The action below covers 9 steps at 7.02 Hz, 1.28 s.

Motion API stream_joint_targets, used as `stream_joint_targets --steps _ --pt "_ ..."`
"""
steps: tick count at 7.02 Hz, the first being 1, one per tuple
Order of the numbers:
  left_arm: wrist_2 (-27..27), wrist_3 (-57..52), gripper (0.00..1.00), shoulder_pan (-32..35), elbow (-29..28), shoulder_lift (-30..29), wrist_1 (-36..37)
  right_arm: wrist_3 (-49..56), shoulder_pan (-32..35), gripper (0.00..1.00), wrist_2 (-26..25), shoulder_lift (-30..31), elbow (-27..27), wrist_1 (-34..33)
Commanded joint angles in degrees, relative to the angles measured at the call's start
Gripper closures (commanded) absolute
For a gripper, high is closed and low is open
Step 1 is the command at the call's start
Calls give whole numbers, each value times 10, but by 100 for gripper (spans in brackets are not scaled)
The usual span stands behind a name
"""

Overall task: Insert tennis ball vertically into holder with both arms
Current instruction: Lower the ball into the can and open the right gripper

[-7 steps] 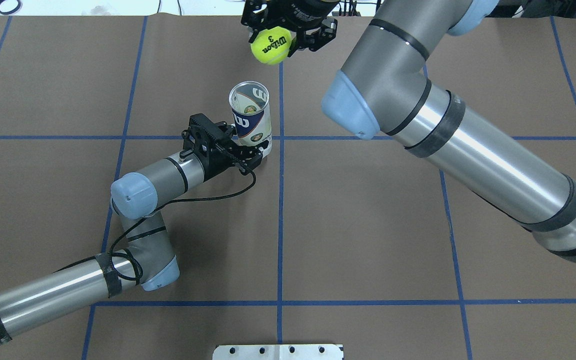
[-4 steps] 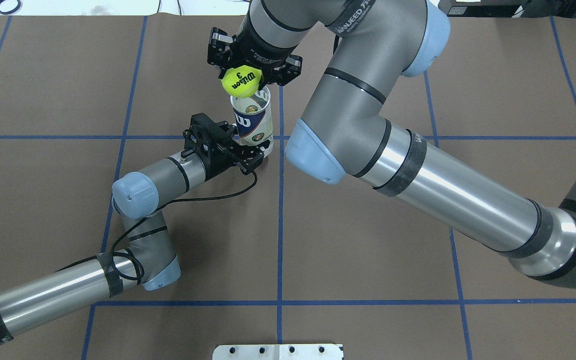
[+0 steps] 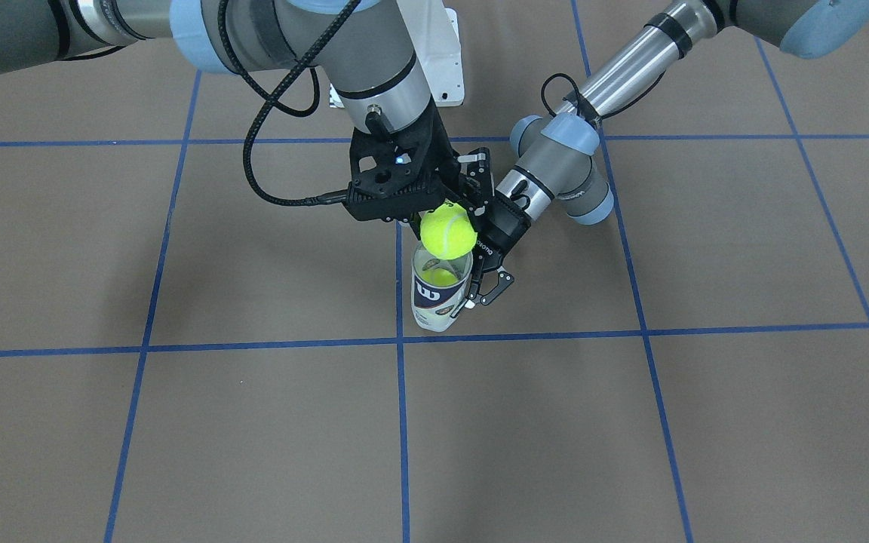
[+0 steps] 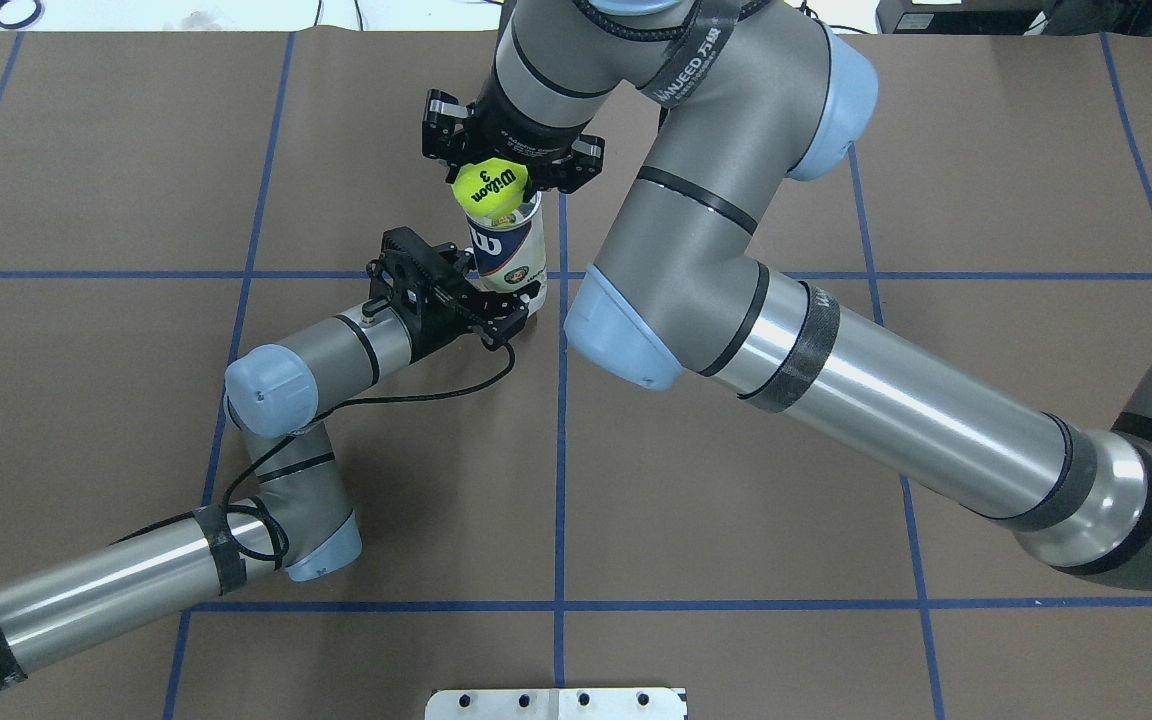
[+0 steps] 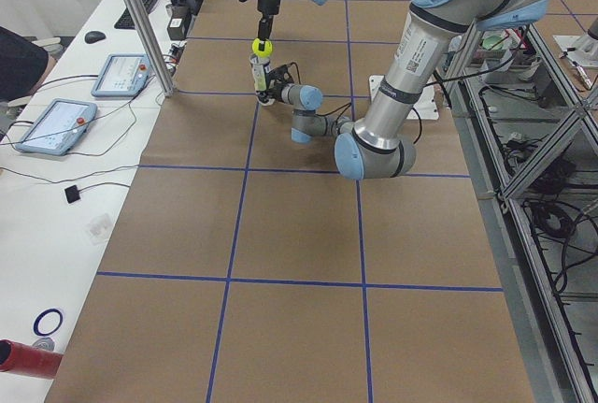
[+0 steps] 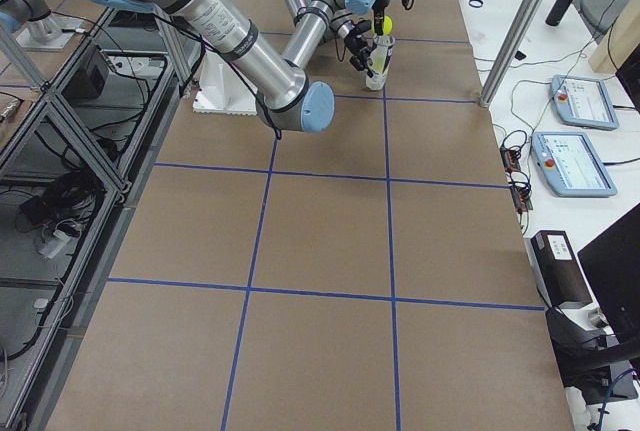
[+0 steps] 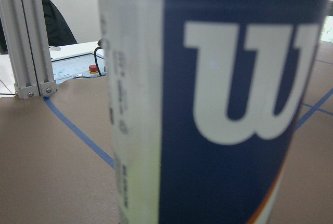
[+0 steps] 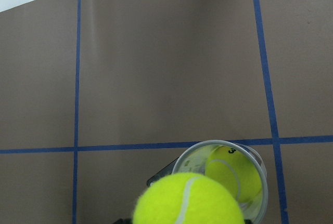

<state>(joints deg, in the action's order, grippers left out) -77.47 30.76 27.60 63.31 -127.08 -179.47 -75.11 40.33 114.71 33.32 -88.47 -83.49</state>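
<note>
The holder (image 4: 508,255) is a clear can with a navy W label, standing upright on the brown table near a blue line; it fills the left wrist view (image 7: 234,104). My left gripper (image 4: 501,295) is shut on the holder low down. My right gripper (image 4: 492,178) is shut on a yellow-green tennis ball (image 4: 485,187) and holds it just above the holder's open mouth (image 3: 442,260). In the front view the ball (image 3: 448,232) sits just over the rim. A yellow-green shape (image 8: 234,174) shows inside the can; it is another tennis ball.
A white metal base plate (image 4: 556,703) sits at the robot's edge of the table. Blue tape lines (image 4: 561,450) grid the brown surface. An aluminium post (image 5: 140,20) and operator tablets (image 5: 56,122) stand beyond the far edge.
My right arm has brought the tennis ball from the far edge of the table toward me to just over the holder's mouth. The left arm and the holder have not moved.
</note>
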Motion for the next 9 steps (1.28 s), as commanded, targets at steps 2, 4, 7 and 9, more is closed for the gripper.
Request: stream_joint_targets --steps 2,4,7,9 --pt "0 0 28 0 1 0 0 0 -1 90 -7 2 8 0" --pt "0 0 28 0 1 1 0 -1 -1 64 -14 1 15 0" --pt "0 -1 28 0 -2 1 0 -12 0 1 -16 0 17 0" --pt "0 -1 28 0 -3 1 0 -16 0 1 -16 -1 17 0"
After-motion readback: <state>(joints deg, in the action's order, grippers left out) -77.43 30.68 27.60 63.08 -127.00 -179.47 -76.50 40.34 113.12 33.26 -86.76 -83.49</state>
